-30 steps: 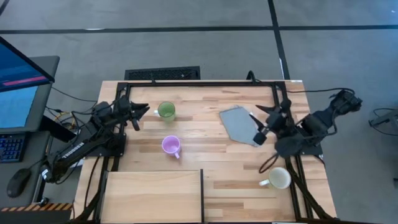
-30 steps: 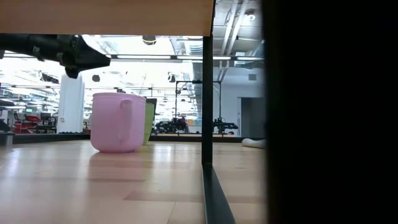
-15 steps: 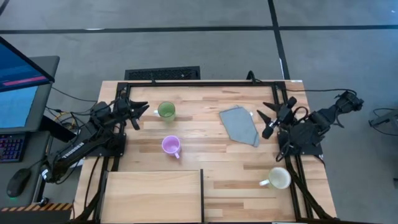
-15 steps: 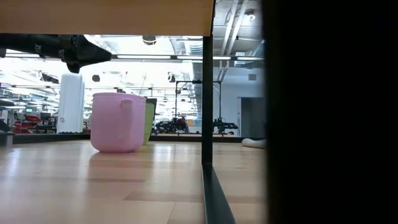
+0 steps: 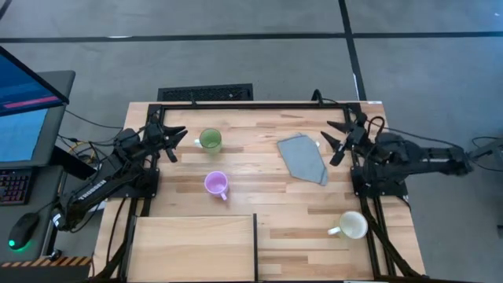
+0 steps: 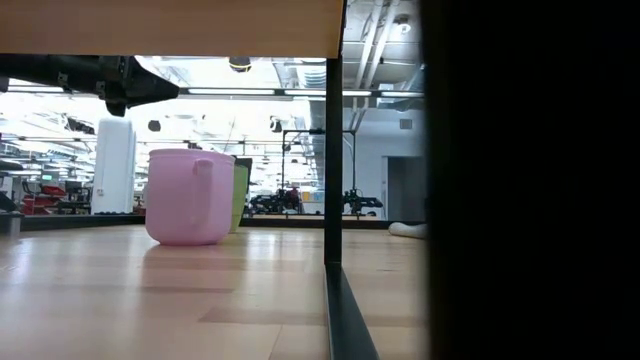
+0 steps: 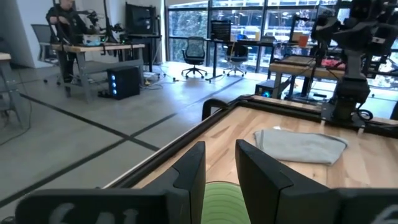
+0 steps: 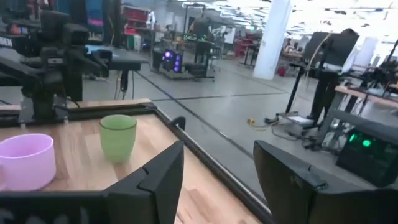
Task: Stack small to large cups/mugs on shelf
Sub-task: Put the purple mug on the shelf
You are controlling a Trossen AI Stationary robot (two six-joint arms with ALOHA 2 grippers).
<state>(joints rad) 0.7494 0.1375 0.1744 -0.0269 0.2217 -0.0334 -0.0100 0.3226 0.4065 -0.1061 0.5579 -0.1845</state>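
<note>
High view: three mugs (image 5: 210,140), one cloth (image 5: 303,158)

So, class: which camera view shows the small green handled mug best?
The high view shows the small green handled mug whole, standing apart on the table. The right wrist view shows its side, farther off. The left wrist view catches only its rim; the low view shows just a sliver.

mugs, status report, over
Both end effectors open, empty: left beside green mug, right by cloth. Purple mug, white mug off shelf.
</note>
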